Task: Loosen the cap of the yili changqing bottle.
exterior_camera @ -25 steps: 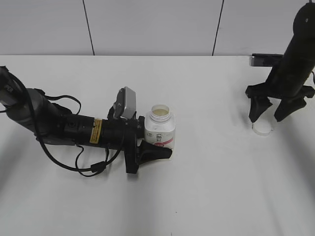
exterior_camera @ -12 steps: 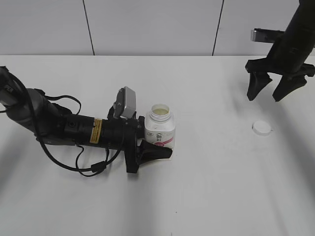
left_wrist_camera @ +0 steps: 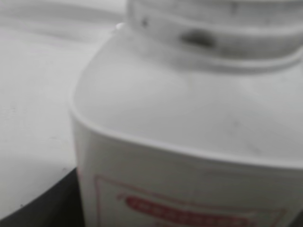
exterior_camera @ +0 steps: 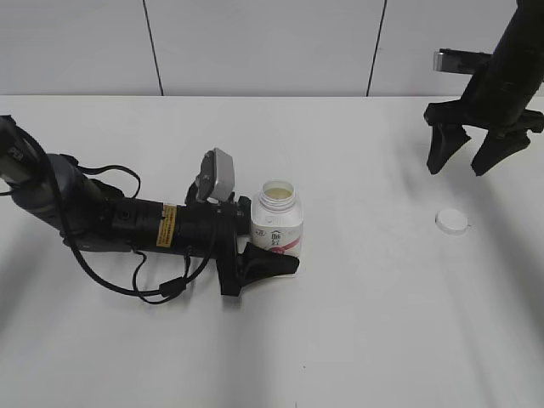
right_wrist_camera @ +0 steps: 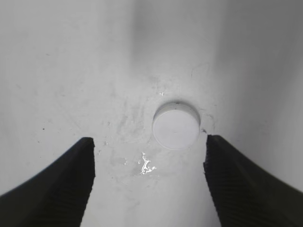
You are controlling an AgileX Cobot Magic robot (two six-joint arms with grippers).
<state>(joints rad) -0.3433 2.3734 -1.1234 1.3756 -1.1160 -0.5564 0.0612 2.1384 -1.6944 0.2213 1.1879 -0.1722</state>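
Exterior slants down; wrist cameras sit close, right's facing downward.

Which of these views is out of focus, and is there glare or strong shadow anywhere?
Left wrist view: the bottle fills the frame, soft and blurred, label unreadable. Right wrist view: the cap is fairly sharp, with a small bright glint on the table beside it. Exterior view: even light, faint shadows, no glare.
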